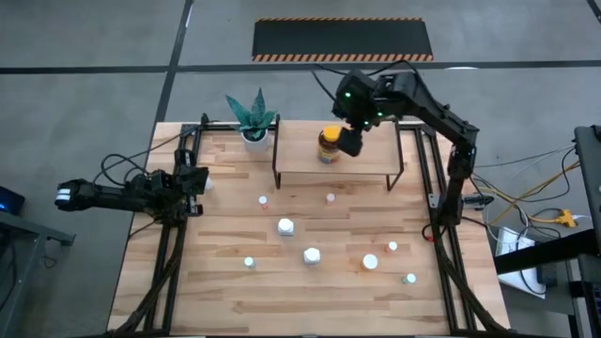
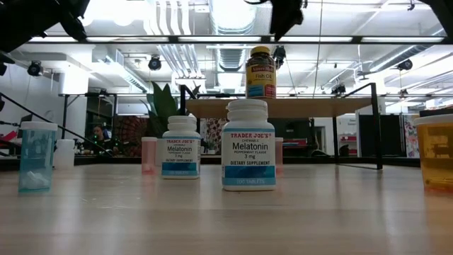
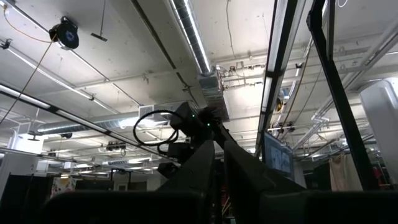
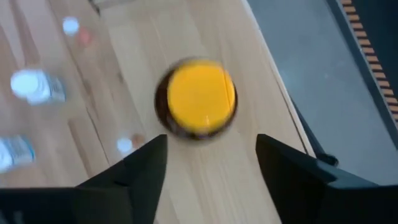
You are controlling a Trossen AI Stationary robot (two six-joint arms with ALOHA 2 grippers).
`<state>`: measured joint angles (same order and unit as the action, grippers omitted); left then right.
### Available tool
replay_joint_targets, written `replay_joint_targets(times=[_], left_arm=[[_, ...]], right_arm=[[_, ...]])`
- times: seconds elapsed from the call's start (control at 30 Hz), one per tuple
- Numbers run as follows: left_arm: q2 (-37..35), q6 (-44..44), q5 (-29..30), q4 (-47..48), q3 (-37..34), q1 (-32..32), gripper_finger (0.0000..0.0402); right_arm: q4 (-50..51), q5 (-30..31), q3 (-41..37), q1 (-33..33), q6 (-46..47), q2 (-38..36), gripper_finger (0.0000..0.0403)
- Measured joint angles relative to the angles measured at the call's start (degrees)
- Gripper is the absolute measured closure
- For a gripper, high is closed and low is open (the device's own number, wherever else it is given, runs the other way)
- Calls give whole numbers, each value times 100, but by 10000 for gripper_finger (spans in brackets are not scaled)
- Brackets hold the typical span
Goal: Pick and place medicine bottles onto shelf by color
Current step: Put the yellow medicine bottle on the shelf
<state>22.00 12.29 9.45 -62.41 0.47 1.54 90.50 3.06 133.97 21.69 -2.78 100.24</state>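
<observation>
The amber bottle with a yellow cap [image 1: 328, 143] stands upright on its base on the light-wood shelf [image 1: 376, 155] at the table's far side. It also shows in the low view [image 2: 260, 71] and the right wrist view [image 4: 198, 96]. My right gripper [image 4: 211, 146] is open above it, its fingertips still short of the cap, clear of it. In the high view my right gripper [image 1: 349, 141] is just right of the bottle. Several small white bottles [image 1: 285, 225] stand on the tabletop. My left gripper [image 1: 192, 180] waits at the table's left edge.
A potted green plant [image 1: 252, 117] stands left of the shelf. Two white Melatonin bottles [image 2: 248, 145] stand close before the low camera, with an orange container [image 2: 435, 152] at its right and a clear bluish one [image 2: 35, 156] at its left. Black frame rails [image 1: 169, 253] run along both table sides.
</observation>
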Motion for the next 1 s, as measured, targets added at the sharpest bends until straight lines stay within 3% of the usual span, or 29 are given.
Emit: replay_joint_targets(times=[0.2,0.43,0.7,0.87,1.0], left_arm=[[0,-8,-1,1,0,0,382],[0,-8,0,0,0,-2,382],[0,-6,-1,0,0,-2,382],[0,-6,-1,-1,0,-2,382],[0,-6,0,-2,0,-2,382]], right_arm=[[-59,-6,-653,103,-283,-534,277],[-566,-23,-2143,231,-234,-984,384],[-2072,-58,-3639,233,-309,-1246,390],[-3076,-127,-3992,217,-341,-1224,390],[-3862,-708,-4042,180,-387,-1053,390]])
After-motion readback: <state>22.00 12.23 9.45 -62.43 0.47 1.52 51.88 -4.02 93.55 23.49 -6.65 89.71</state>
